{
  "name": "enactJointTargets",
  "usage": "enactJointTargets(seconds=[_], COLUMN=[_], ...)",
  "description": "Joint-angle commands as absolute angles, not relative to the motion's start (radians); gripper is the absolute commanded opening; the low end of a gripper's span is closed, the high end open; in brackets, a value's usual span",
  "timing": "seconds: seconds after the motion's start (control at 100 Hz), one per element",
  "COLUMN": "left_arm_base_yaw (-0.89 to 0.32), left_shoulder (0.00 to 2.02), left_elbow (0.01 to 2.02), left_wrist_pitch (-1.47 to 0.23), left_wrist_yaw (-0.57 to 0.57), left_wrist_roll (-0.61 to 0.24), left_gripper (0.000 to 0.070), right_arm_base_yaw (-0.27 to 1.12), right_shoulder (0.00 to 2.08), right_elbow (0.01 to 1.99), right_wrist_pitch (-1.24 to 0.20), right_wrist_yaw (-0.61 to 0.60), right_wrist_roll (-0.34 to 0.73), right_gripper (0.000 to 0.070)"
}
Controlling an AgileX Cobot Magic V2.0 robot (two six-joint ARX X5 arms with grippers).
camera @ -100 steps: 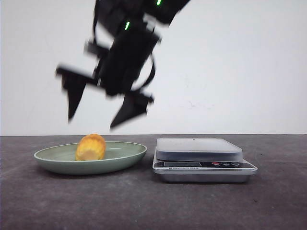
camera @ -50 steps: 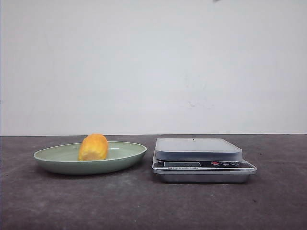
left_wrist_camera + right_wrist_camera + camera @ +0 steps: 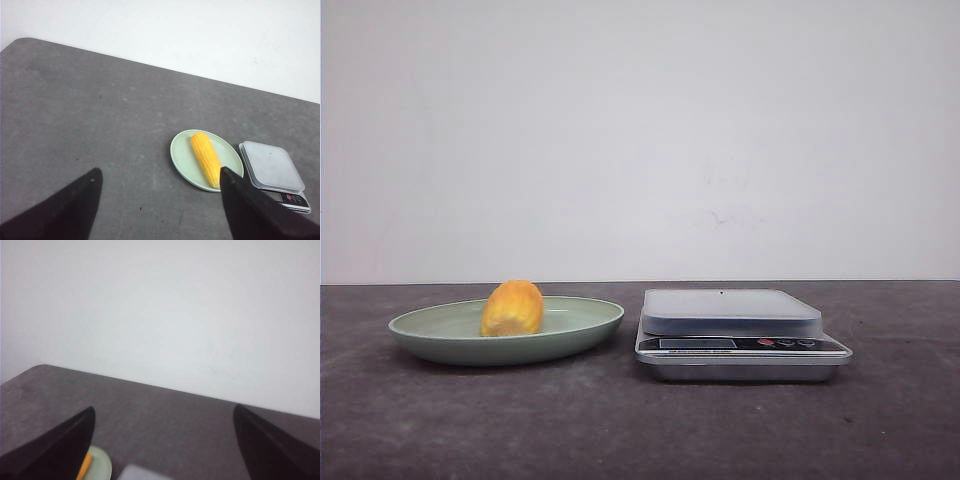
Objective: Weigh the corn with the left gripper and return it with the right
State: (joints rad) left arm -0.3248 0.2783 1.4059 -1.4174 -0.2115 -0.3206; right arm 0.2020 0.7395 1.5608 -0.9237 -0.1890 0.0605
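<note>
The yellow corn [image 3: 512, 308] lies in a pale green plate [image 3: 430, 335] on the dark table, left of a silver kitchen scale [image 3: 740, 335]. In the left wrist view the corn [image 3: 206, 157] lies lengthwise in the plate [image 3: 181, 156], with the scale [image 3: 272, 167] beside it. My left gripper [image 3: 157, 175] is open and empty, high above the table and well back from the plate. My right gripper [image 3: 164, 412] is open and empty, also held high; a sliver of the corn [image 3: 84, 466] and plate [image 3: 100, 467] shows under one finger. Neither gripper shows in the front view.
The scale's flat platform [image 3: 730, 305] is bare, and its display and buttons face the front. A white wall stands behind the table. The table's far corner is rounded in the left wrist view [image 3: 22, 42].
Earlier a black gripper hung open above the plate in the front view; it has since risen out of that view. The corn stays in the plate.
</note>
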Motion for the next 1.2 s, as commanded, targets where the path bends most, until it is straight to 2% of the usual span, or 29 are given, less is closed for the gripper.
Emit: enactJointTargets(seconds=[0.0,0.07,0.18,0.24,0.28,0.35,0.38,0.42,0.62,1.19], left_arm_base_yaw=[-0.327,-0.327,-0.327,-0.326,-0.326,-0.326,-0.326,-0.327,-0.327,-0.327], left_shoulder=[0.276,0.276,0.275,0.275,0.276,0.276,0.275,0.275,0.275,0.275], left_elbow=[1.417,1.415,1.403,1.395,1.39,1.38,1.375,1.37,1.36,1.361], left_wrist_pitch=[-1.414,-1.414,-1.415,-1.414,-1.413,-1.411,-1.41,-1.408,-1.385,-1.392], left_wrist_yaw=[-0.216,-0.216,-0.216,-0.209,-0.204,-0.205,-0.205,-0.205,-0.205,-0.205], left_wrist_roll=[-0.302,-0.302,-0.302,-0.303,-0.303,-0.303,-0.302,-0.298,-0.292,-0.296], left_gripper=[0.0432,0.0431,0.0427,0.0384,0.0327,0.0212,0.0135,0.0,0.001,0.0011], right_arm_base_yaw=[0.204,0.203,0.203,0.203,0.203,0.203,0.203,0.203,0.2,0.2], right_shoulder=[0.731,0.695,0.637,0.603,0.58,0.541,0.526,0.507,0.447,0.447], right_elbow=[1.57,1.562,1.524,1.491,1.467,1.418,1.396,1.367,1.264,1.261], right_wrist_pitch=[-1.012,-1.097,-1.153,-1.162,-1.165,-1.169,-1.169,-1.166,-1.13,-1.13], right_wrist_yaw=[-0.144,-0.095,-0.085,-0.081,-0.076,-0.076,-0.076,-0.075,-0.076,-0.077], right_wrist_roll=[0.079,0.072,0.072,0.076,0.076,0.079,0.078,0.078,0.097,0.104], right_gripper=[0.0538,0.0538,0.0537,0.0493,0.0429,0.0268,0.0162,0.0,0.0007,0.0007])
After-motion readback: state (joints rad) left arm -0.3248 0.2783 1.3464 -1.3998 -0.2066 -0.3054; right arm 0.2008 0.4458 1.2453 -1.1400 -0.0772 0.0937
